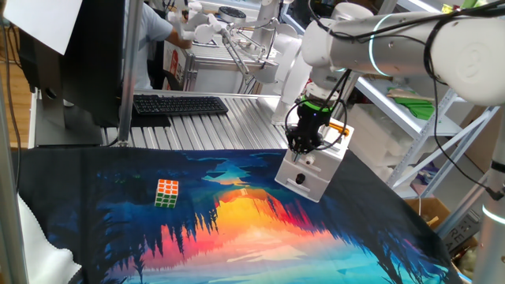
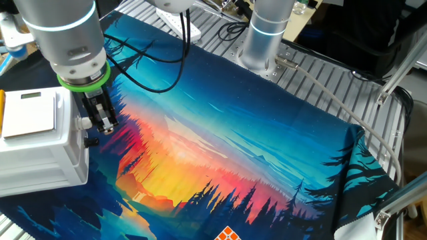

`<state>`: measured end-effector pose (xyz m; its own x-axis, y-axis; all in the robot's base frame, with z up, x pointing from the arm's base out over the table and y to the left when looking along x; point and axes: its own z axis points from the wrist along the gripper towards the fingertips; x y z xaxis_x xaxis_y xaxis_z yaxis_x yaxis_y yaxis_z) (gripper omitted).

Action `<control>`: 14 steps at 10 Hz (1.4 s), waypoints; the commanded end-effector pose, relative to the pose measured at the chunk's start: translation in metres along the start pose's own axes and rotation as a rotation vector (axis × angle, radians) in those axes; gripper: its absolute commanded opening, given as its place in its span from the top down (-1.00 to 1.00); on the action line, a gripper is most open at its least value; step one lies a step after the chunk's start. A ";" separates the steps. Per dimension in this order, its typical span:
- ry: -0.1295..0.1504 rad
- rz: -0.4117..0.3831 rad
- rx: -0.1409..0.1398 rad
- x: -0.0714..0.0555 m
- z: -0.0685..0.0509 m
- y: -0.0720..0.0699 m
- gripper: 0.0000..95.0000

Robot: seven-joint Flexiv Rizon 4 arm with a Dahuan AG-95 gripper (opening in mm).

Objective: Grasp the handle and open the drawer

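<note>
The drawer (image 1: pixel 316 167) is a small white box at the right of the mat; it also shows at the left edge of the other fixed view (image 2: pixel 40 150). Its handles are two small knobs on the front panel, a white one above a black one, seen as a dark stub in the other fixed view (image 2: pixel 91 141). My gripper (image 1: pixel 304 145) points down at the top front edge of the drawer, just above the knobs. In the other fixed view my gripper (image 2: pixel 105 125) hangs in front of the panel. Its fingers (image 2: pixel 99 115) are fully closed and hold nothing.
A multicoloured puzzle cube (image 1: pixel 166 192) sits on the mat at the left, and its corner shows at the bottom edge of the other fixed view (image 2: pixel 228 235). A keyboard (image 1: pixel 177 104) lies behind the mat. The arm's base (image 2: pixel 263 40) stands at the mat's far edge, with cables.
</note>
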<state>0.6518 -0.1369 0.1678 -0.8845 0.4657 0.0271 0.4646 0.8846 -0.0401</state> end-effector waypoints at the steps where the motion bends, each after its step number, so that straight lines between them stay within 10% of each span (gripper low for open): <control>1: 0.006 0.069 0.047 0.002 -0.001 -0.001 1.00; 9: -0.017 0.118 0.078 -0.023 -0.006 -0.036 1.00; 10: -0.023 0.141 0.082 -0.023 -0.007 -0.037 0.60; 14: -0.022 0.260 0.077 -0.028 -0.014 -0.051 0.60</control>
<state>0.6518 -0.1922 0.1832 -0.7575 0.6527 -0.0133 0.6491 0.7509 -0.1220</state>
